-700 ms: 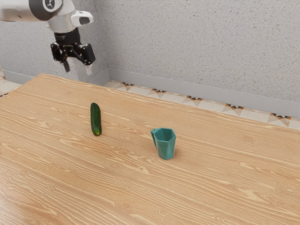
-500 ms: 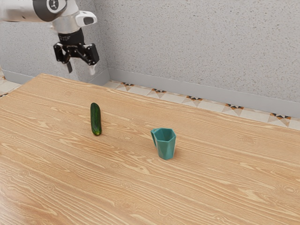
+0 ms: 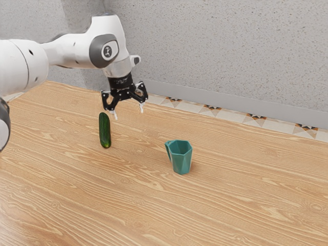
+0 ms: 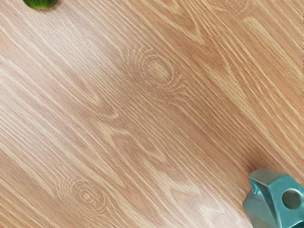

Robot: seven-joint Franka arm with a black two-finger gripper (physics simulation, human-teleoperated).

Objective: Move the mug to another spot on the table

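Clear of the cucumber [image 3: 104, 130], the gripper [image 3: 127, 110] hangs spread and empty over the worktop [image 3: 230, 205], apart from the upright mug [image 3: 180, 156] standing farther along, so the approach seems in hand: next, reach over the mug and lower around it.

Mug [image 3: 180, 156] on table [image 3: 230, 205], well apart from cucumber [image 3: 104, 130] toward exterior view's left.

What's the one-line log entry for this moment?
phase: pre-grasp | pincer: open, empty, above table, short of mug | mug: upright, untouched | cucumber: lying on table
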